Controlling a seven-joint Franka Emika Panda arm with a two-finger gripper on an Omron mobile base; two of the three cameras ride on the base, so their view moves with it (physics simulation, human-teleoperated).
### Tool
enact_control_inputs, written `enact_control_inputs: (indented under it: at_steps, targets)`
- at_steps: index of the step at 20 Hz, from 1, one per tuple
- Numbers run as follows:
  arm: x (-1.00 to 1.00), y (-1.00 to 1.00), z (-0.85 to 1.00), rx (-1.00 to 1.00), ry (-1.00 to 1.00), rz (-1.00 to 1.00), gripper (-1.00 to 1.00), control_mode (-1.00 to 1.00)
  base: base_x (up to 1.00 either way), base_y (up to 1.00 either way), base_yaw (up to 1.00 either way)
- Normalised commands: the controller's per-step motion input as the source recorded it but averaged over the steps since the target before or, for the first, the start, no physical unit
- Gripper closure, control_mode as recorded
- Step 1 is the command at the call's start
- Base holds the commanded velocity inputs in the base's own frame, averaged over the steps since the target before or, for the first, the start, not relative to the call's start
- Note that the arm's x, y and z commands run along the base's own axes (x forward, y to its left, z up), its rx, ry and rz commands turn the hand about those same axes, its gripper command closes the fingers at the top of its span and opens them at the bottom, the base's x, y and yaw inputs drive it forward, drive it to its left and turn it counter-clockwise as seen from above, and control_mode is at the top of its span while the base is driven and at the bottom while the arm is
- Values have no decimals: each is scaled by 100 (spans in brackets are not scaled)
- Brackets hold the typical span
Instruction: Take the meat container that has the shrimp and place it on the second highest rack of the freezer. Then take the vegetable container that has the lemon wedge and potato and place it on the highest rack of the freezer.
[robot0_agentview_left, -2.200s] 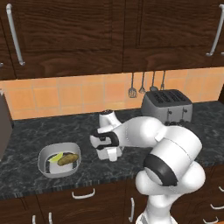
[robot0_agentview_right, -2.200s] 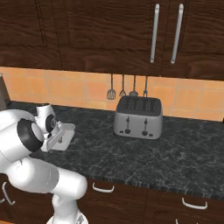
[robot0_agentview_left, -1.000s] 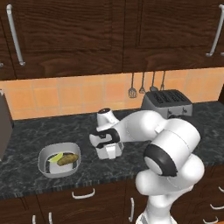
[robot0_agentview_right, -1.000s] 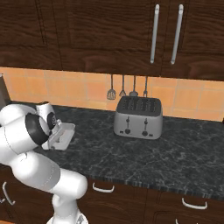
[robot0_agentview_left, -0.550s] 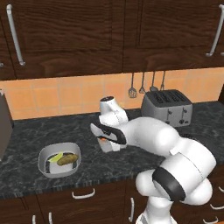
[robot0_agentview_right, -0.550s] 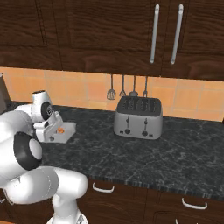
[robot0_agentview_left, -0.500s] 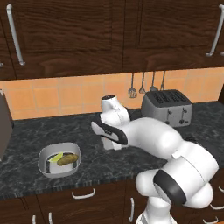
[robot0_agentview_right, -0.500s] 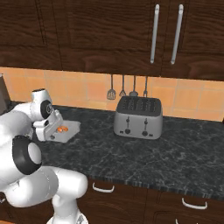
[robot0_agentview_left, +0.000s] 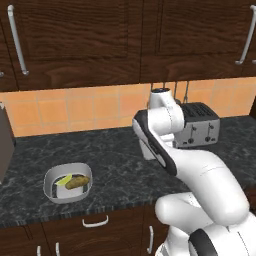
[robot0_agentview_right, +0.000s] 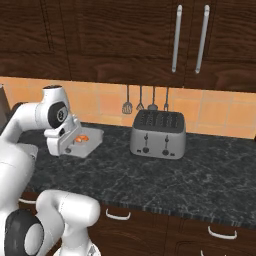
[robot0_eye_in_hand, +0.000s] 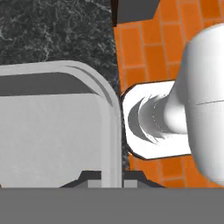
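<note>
Above the counter (robot0_agentview_right: 150, 175), your jaws are clamped on the meat container (robot0_agentview_right: 80, 143) rim, keeping the shrimp (robot0_agentview_right: 83, 139) inside.

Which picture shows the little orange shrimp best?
The right base view: the shrimp lies orange in the grey tray on the counter. In the left base view the arm hides it. The hand view shows the tray's pale floor and rim, no shrimp.

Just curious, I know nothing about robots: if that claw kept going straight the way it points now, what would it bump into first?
Probably the grey tray itself: the gripper has its jaws shut on the rim. Beyond lies dark countertop, though depth is unclear.
</note>
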Motion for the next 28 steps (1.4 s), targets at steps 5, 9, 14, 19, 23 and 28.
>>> enact_control_inputs:
  at_steps: [5, 9, 14, 19, 23, 28]
  targets:
    - [-91, -72, 69, 1, 0, 12, 100, -100, 0, 0, 0]
    - [-72, -25, 81, 0, -1, 6, 100, -100, 0, 0, 0]
    - [-23, -28, 70, 4, 1, 11, 100, -100, 0, 0, 0]
    - [-4, 0, 26, 0, 0, 0, 100, -100, 0, 0, 0]
    - [-10, 0, 2, 0, -3, 0, 100, -100, 0, 0, 0]
    - [-15, 0, -4, 0, -9, 0, 100, -100, 0, 0, 0]
